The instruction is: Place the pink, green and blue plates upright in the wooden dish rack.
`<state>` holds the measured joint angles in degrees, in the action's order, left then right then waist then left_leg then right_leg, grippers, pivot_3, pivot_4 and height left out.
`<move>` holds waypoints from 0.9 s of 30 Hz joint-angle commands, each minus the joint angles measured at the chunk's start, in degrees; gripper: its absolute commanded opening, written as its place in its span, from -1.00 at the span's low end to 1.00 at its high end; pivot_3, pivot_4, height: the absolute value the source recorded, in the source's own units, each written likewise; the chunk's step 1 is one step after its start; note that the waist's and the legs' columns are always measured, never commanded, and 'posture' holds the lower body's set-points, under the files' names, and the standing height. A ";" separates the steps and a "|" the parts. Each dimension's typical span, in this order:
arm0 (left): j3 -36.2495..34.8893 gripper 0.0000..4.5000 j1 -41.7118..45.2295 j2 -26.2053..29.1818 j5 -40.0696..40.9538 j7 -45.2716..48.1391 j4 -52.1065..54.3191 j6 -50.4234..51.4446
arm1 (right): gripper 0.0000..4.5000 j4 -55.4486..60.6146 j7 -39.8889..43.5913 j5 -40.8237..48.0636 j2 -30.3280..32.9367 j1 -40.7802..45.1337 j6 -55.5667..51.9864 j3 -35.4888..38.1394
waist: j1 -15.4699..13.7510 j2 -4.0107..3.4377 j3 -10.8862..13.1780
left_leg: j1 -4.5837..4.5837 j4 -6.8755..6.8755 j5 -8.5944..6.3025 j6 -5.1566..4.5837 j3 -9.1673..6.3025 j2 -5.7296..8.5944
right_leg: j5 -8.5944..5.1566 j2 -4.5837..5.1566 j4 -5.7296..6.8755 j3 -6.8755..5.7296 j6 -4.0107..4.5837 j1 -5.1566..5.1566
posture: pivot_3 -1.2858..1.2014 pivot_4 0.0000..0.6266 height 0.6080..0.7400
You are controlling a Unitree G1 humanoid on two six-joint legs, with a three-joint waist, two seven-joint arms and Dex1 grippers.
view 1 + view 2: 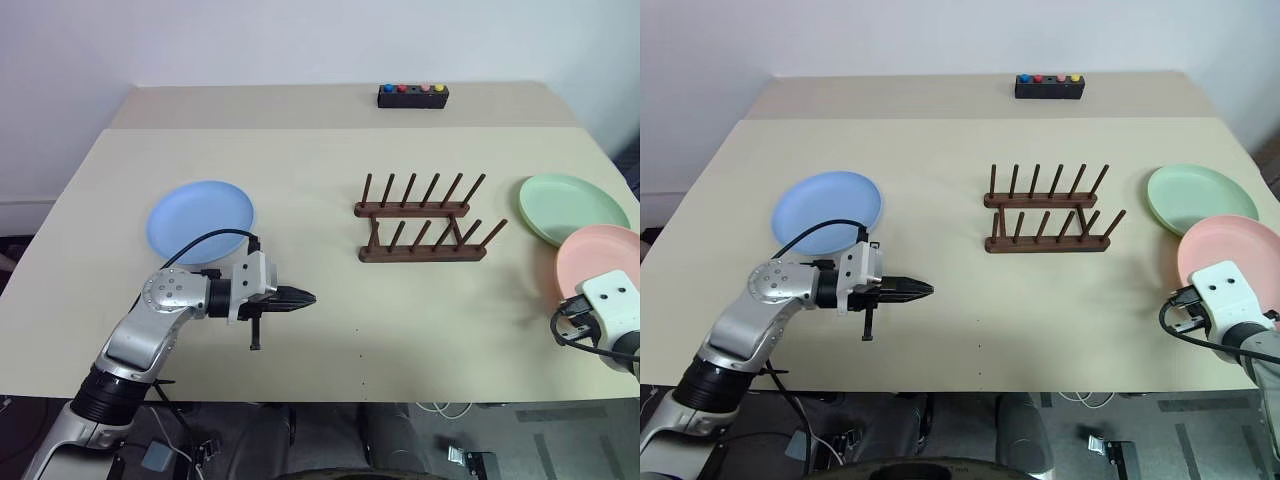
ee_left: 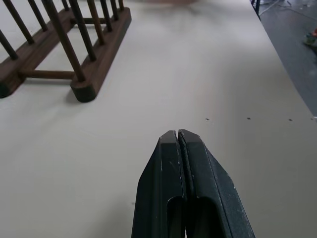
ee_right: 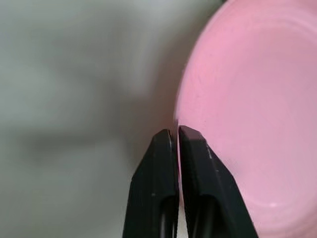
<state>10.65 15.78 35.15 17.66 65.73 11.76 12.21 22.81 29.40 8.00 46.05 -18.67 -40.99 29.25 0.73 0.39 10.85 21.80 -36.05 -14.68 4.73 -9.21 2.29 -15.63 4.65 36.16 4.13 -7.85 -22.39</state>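
The wooden dish rack [image 1: 425,222] stands empty mid-table. At the left lies the blue plate [image 1: 200,220], flat on the table. The green plate [image 1: 572,205] lies flat at the right, and the pink plate [image 1: 600,255] overlaps its near edge. My right gripper [image 3: 177,131] is at the pink plate's [image 3: 247,114] near rim, its fingers shut on that edge. In the head views my right wrist [image 1: 612,300] covers those fingers. My left gripper [image 1: 305,297] hovers shut and empty in front of the blue plate, pointing right toward the rack [image 2: 74,54].
A black box with coloured buttons [image 1: 412,95] sits at the table's far edge. The table's [image 1: 330,340] front edge runs beneath my left arm. Its right edge lies close beside the green and pink plates.
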 commanded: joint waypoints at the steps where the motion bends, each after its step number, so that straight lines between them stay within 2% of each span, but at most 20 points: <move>1: 0.74 -1.00 0.95 -0.93 -0.69 -0.40 -0.64 -1.63 | -0.98 2.30 -0.29 -1.68 0.87 -0.46 1.13 2.88 | 0.00 0.00 0.00 | 0.00 0.00 0.00 0.00 0.00 0.00 | 0.00 0.00 0.00 0.00 0.00 0.00 | 0.03 -0.52 1.00; 8: 1.57 -1.00 1.81 -2.83 -1.79 -0.85 -3.00 -4.00 | -0.98 7.29 0.66 -4.57 4.76 1.47 6.39 10.42 | 0.25 -0.05 0.00 | 0.01 -0.01 0.00 0.00 0.03 0.00 | 0.06 0.00 0.02 0.02 -0.11 -0.03 | 0.03 -0.52 1.00; 11: 2.17 -1.00 2.85 -3.98 -2.45 -1.11 -4.61 -4.92 | -0.98 8.08 2.55 -3.53 6.46 5.06 11.61 12.40 | 0.15 -0.02 0.01 | -0.03 -0.01 0.00 0.00 0.03 0.00 | 0.08 -0.01 0.04 0.02 -0.14 -0.01 | 0.03 -0.52 1.00; 15: 2.86 -1.00 4.05 -5.54 -3.21 -1.36 -6.21 -6.24 | -0.98 7.08 5.14 1.37 7.73 13.87 15.33 11.91 | 0.13 0.00 0.02 | -0.01 -0.03 0.00 0.00 0.03 0.00 | 0.08 0.00 0.01 0.01 -0.15 0.03 | 0.03 -0.52 1.00; 19: 3.08 -1.00 5.29 -6.94 -3.94 -2.25 -7.13 -6.44 | -0.98 1.82 8.99 10.66 6.61 24.62 18.47 10.28 | 0.07 0.02 0.04 | 0.01 -0.04 0.00 0.00 0.02 0.00 | 0.09 0.00 0.00 0.00 -0.16 0.02 | 0.03 -0.52 1.00; 23: 2.26 -1.00 5.09 -6.88 -3.79 -2.96 -7.29 -6.59 | -0.98 -1.01 14.04 30.20 5.17 33.47 8.08 11.56 | 0.24 0.02 0.04 | 0.00 -0.01 0.00 -0.01 0.00 -0.01 | 0.10 0.00 0.01 0.00 -0.16 0.01 | 0.03 -0.52 1.00; 27: 1.38 -1.00 3.87 -5.92 -4.21 -4.00 -6.50 -7.21 | -0.98 -3.61 16.34 40.15 4.16 36.10 2.60 10.34 | 0.07 0.02 0.03 | 0.02 0.01 0.00 -0.02 -0.01 -0.01 | 0.11 0.00 0.02 0.00 -0.16 0.00 | 0.03 -0.52 1.00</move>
<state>13.74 19.88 28.69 13.41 62.29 3.56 5.95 19.08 44.63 43.68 50.30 16.25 -37.10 38.59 0.79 0.41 10.89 21.83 -36.05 -14.68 4.71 -9.23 2.28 -15.52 4.65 36.18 4.13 -8.01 -22.40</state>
